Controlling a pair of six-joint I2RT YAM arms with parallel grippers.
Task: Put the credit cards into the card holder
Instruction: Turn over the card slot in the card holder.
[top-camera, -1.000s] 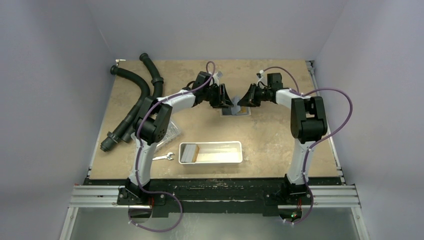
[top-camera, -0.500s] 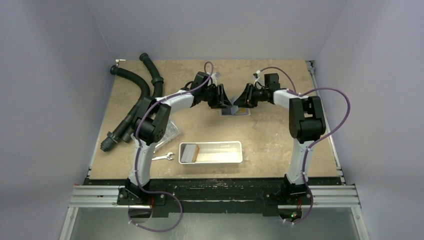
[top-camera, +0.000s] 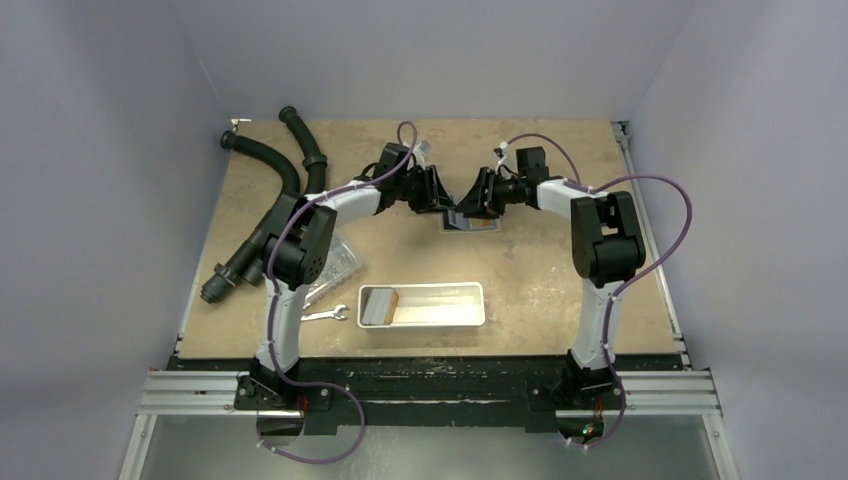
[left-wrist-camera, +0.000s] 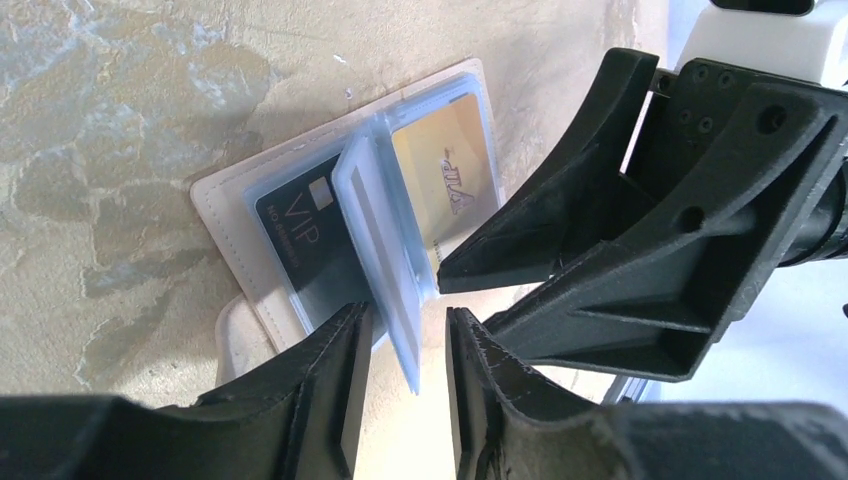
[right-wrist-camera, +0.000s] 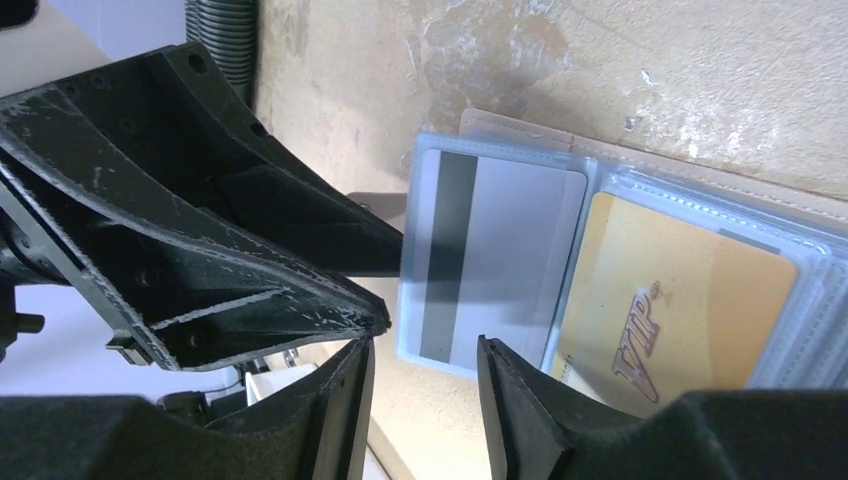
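Note:
The card holder (top-camera: 470, 222) lies open at the table's far middle, beige outside with blue clear sleeves (left-wrist-camera: 262, 190). A dark VIP credit card (left-wrist-camera: 310, 235) and a gold VIP card (left-wrist-camera: 450, 175) sit in its sleeves. A middle sleeve leaf (left-wrist-camera: 385, 270) stands up, holding a grey card whose back stripe shows (right-wrist-camera: 490, 250). My left gripper (left-wrist-camera: 405, 350) is open, with that leaf's lower edge between its fingers and a gap beside it. My right gripper (right-wrist-camera: 425, 350) is open and empty just below the leaf, tip to tip with the left gripper (right-wrist-camera: 200, 230). Both hover over the holder (top-camera: 435, 190) (top-camera: 480, 192).
A long white tray (top-camera: 440, 318) sits near the front middle, with a grey and a tan card (top-camera: 385, 302) leaning at its left end. A silver wrench (top-camera: 327, 315) and a clear plastic box (top-camera: 335, 262) lie left of it. Black hoses (top-camera: 270, 200) fill the far left.
The right gripper has opened and moved left toward the left gripper. Both grippers have shifted slightly to the left. The left jaws have narrowed a little.

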